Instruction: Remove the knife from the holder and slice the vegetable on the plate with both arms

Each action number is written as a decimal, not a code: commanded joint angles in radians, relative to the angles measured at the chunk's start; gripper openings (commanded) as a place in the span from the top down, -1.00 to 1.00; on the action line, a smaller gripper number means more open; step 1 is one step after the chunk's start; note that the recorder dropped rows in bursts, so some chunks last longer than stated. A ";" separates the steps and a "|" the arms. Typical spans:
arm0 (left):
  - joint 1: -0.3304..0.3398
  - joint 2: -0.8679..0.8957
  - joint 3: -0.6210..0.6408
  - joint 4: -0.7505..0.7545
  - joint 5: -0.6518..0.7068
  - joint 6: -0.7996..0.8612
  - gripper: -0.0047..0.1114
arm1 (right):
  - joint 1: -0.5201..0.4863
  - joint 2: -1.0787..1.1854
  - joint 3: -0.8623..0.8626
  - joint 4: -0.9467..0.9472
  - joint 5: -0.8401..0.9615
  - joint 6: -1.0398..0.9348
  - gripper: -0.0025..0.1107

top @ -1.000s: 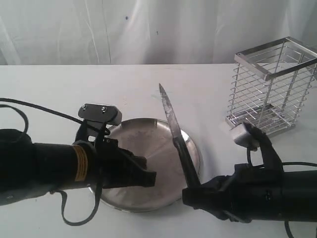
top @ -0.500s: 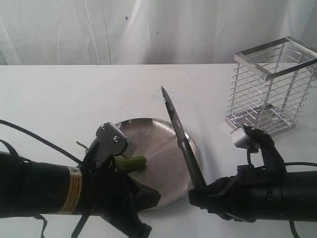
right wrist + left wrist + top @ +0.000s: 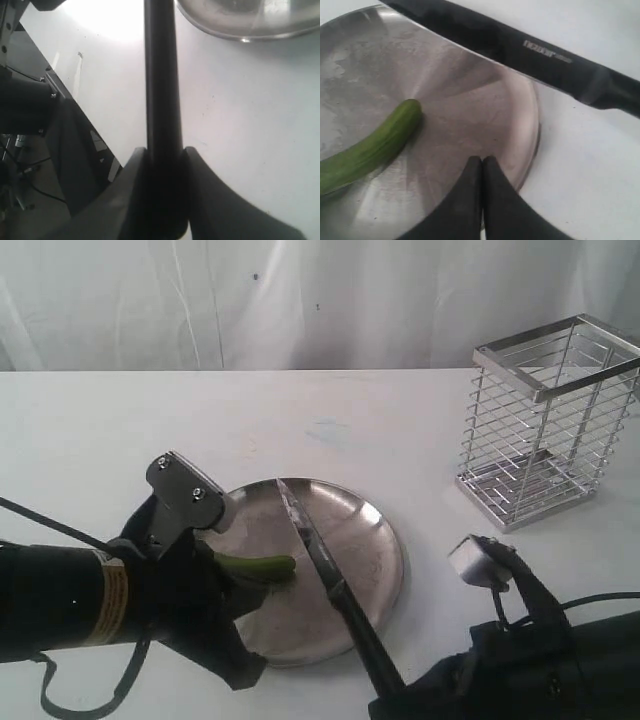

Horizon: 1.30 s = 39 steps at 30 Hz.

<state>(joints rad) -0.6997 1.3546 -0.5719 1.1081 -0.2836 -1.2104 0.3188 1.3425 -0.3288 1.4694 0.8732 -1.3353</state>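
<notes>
The green chili pepper [image 3: 257,567] lies on the steel plate [image 3: 375,540], its blunt end toward the middle. Seen from the left wrist, the pepper [image 3: 370,147] is off to one side of my left gripper [image 3: 482,160]. That gripper is shut on nothing, hovering near the plate's rim [image 3: 532,130]. My left gripper [image 3: 243,672] sits at the plate's front left. The knife [image 3: 305,530] slants low across the plate, just right of the pepper's end. My right gripper [image 3: 162,155] is shut on its black handle [image 3: 161,75]. The wire holder [image 3: 550,420] stands empty at the back right.
A white table [image 3: 120,430] carries everything, with a white curtain behind it. The right arm [image 3: 530,670] fills the front right corner and the left arm [image 3: 60,610] the front left. Black cables trail from both arms.
The knife has swung down from a raised tilt to lie low across the plate, its tip moving left. The left arm shifted, uncovering the pepper; the right arm sank lower.
</notes>
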 commanded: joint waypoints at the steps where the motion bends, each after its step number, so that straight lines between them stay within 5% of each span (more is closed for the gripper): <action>1: 0.001 -0.087 0.005 0.003 0.135 0.006 0.92 | 0.000 -0.004 0.002 -0.006 0.035 0.047 0.96; 11: 0.001 -0.395 -0.002 0.001 0.391 -0.003 0.92 | 0.000 -0.220 -0.020 -0.126 -0.125 0.235 0.96; 17: 0.001 -0.482 -0.065 0.020 0.656 0.056 0.92 | 0.000 -0.301 -0.134 -0.622 -0.296 0.647 0.96; 21: 0.001 -0.480 -0.097 0.032 0.829 0.294 0.92 | 0.000 -0.301 -0.233 -1.046 -0.384 0.963 0.96; 28: 0.001 -0.480 -0.069 0.030 0.923 0.336 0.92 | 0.000 -0.301 -0.307 -1.742 -0.155 1.490 0.96; 33: 0.001 -0.480 -0.023 0.004 0.875 0.318 0.92 | 0.007 -0.305 -0.321 -1.685 -0.081 1.485 0.96; 39: 0.001 -0.476 -0.004 0.008 0.741 0.300 0.92 | 0.131 -0.305 -0.321 -1.616 0.051 1.463 0.96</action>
<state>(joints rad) -0.6997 0.8806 -0.5836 1.1080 0.5083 -0.8958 0.3939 1.0471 -0.6451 -0.1594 0.8820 0.1012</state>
